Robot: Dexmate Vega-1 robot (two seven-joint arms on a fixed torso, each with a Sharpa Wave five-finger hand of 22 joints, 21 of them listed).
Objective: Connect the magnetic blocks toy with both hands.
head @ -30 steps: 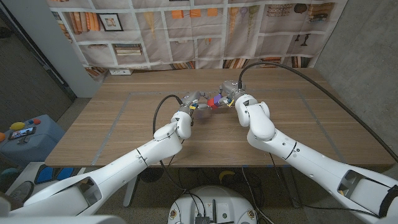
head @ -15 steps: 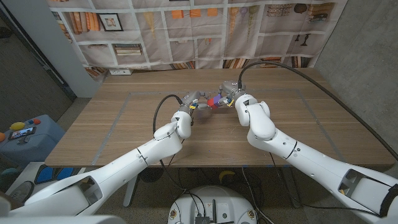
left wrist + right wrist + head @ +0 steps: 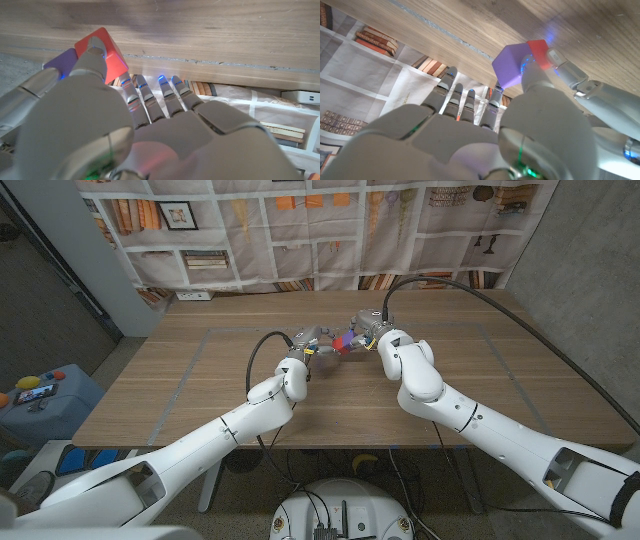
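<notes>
Blocks meet mid-air above the wooden surface (image 3: pixel 200 380): the left robot hand (image 3: pixel 312 341) grips the red block (image 3: pixel 102 52), the right robot hand (image 3: pixel 367 329) grips the purple block (image 3: pixel 514 62), faces touching so the magnets can bite, it seems. Both are smooth, hard-looking plastic cubes with crisp edges; the surface is matte, grained wood.

Even, soft indoor light; head view sharp, wrist views blurred up close.
</notes>
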